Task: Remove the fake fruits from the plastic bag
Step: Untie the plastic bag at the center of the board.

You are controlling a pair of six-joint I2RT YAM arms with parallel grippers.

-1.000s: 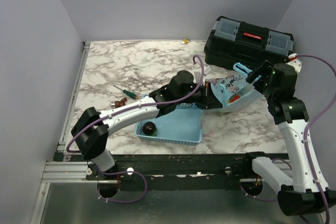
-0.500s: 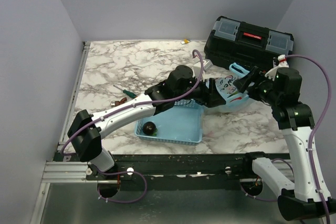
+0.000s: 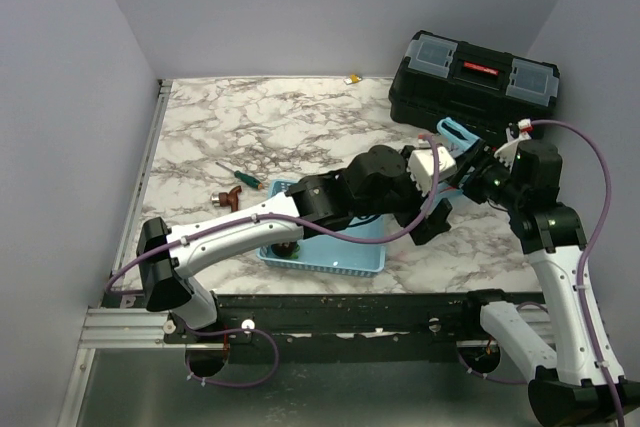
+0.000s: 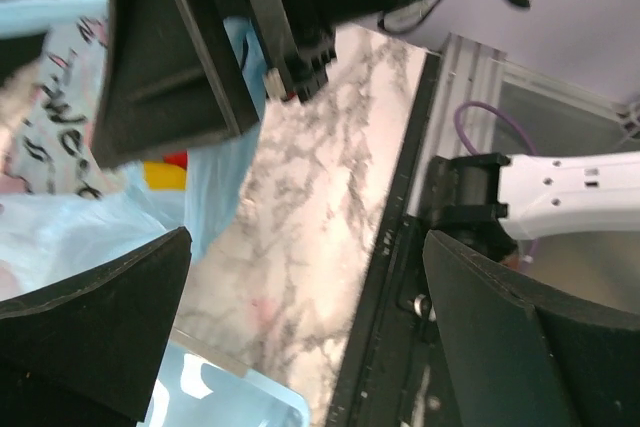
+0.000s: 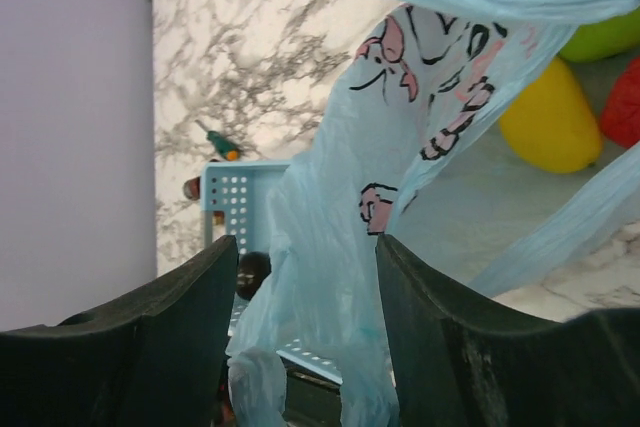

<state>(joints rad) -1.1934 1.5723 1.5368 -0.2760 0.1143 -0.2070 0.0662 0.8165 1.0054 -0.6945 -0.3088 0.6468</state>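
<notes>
Above the table point(image 3: 250, 117), the plastic bag point(image 5: 330, 177) is straddled by the parted right hand point(image 5: 305, 257), likely to open it for the spread left hand point(image 4: 305, 247).

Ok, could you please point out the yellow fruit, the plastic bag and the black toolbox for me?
yellow fruit point(image 5: 548, 119): right wrist view, middle of its glossy side.
plastic bag point(image 5: 325, 247): right wrist view, on the hanging fold.
black toolbox point(image 3: 445, 99): top external view, on its front wall.
</notes>
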